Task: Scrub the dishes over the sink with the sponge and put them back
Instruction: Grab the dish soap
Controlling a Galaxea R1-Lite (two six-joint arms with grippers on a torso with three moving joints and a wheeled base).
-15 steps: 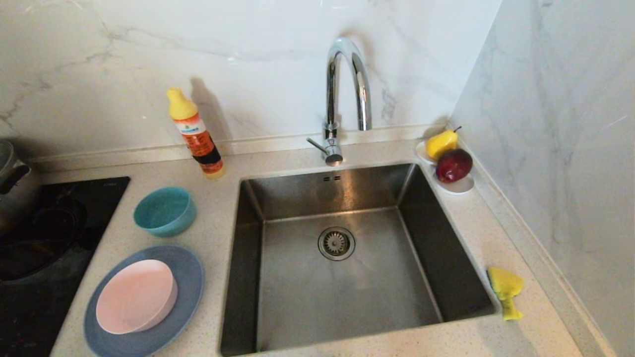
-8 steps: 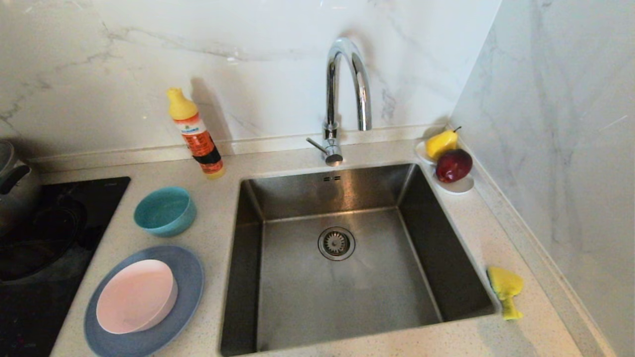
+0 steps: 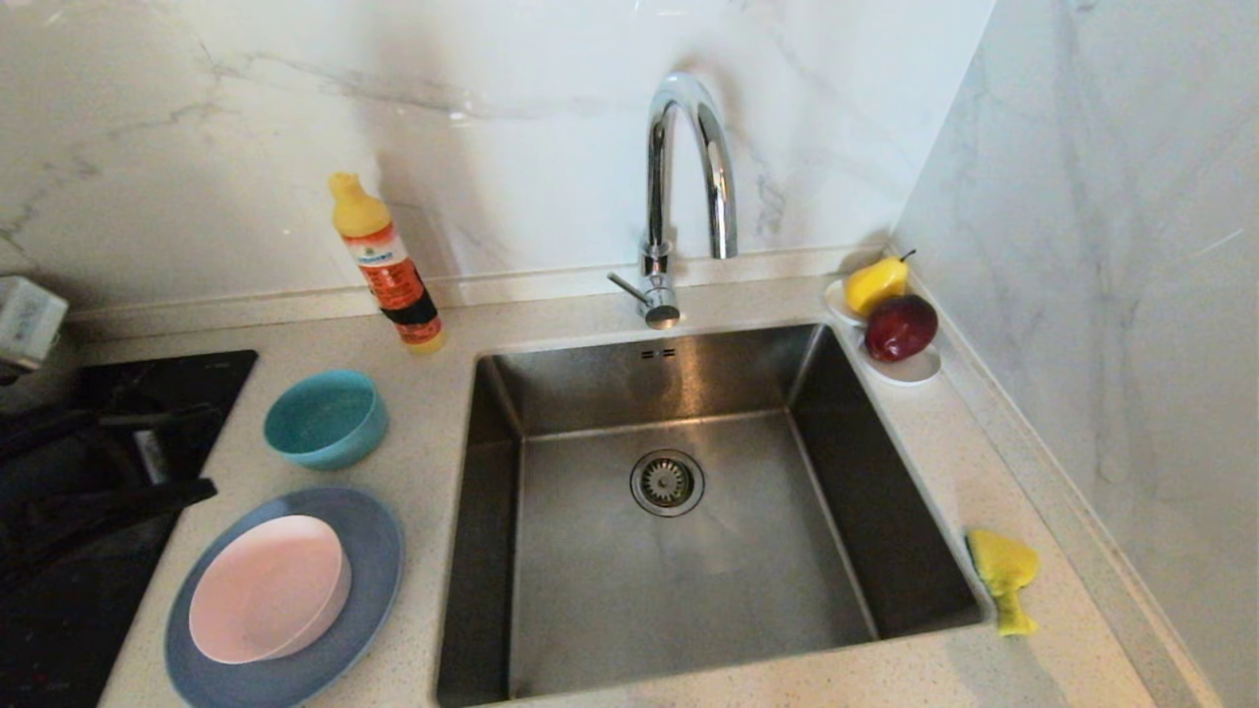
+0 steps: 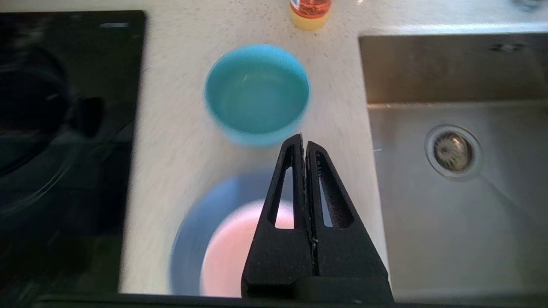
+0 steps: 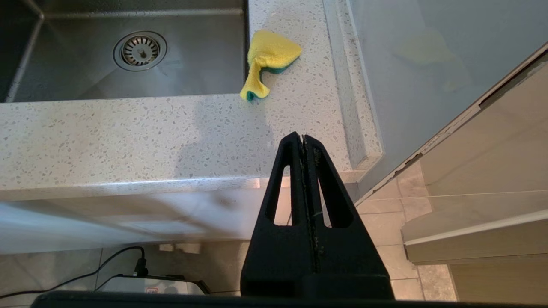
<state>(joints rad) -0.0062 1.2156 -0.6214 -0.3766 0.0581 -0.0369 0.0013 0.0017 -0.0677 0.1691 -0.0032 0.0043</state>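
Observation:
Left of the sink (image 3: 689,590), the pale pink bowl (image 3: 268,588) sits in the grey-blue plate (image 3: 369,551), with the teal bowl (image 3: 325,418) behind them. My left gripper (image 3: 197,489) reaches in over the cooktop beside the plate, shut and empty. In the left wrist view its tips (image 4: 304,139) hover between the teal bowl (image 4: 257,92) and the plate (image 4: 201,226). The yellow sponge (image 3: 1003,570) lies crumpled on the counter right of the sink. My right gripper (image 5: 302,137) hangs shut and empty by the counter's front edge, short of the sponge (image 5: 267,60).
A yellow-capped detergent bottle (image 3: 386,265) leans at the back wall. The chrome faucet (image 3: 679,187) arches over the sink's rear. A small white dish with pear and apple (image 3: 890,315) sits in the back right corner. A black cooktop (image 3: 197,379) lies left.
My left arm has swung into the head view from the left, over the cooktop, and now covers the pot seen there before. The dishes, the sponge and the right arm have not moved.

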